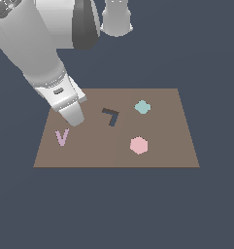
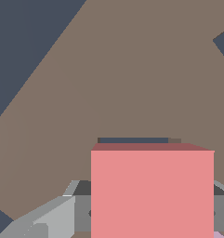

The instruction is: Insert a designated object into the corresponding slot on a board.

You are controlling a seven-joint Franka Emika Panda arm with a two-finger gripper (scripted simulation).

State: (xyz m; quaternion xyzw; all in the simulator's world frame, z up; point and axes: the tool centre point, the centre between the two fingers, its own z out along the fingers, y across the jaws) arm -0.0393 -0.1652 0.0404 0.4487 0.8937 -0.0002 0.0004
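In the wrist view the salmon-red square tile (image 2: 152,190) fills the space between my two grey fingers (image 2: 82,209). My gripper (image 2: 152,211) is shut on it. Just beyond the tile's far edge a thin dark strip of the slot (image 2: 132,140) shows in the brown board (image 2: 132,79); the tile hides the remainder. In the exterior view my gripper (image 1: 74,118) is low over the board (image 1: 162,155) near its left end. There the hand hides both the tile and the slot.
A dark L-shaped cut-out (image 1: 111,115) lies mid-board. A teal piece (image 1: 142,107) and a pale pink hexagon (image 1: 138,145) are toward the exterior view's right. A lilac V-shaped piece (image 1: 61,137) lies just in front of my gripper.
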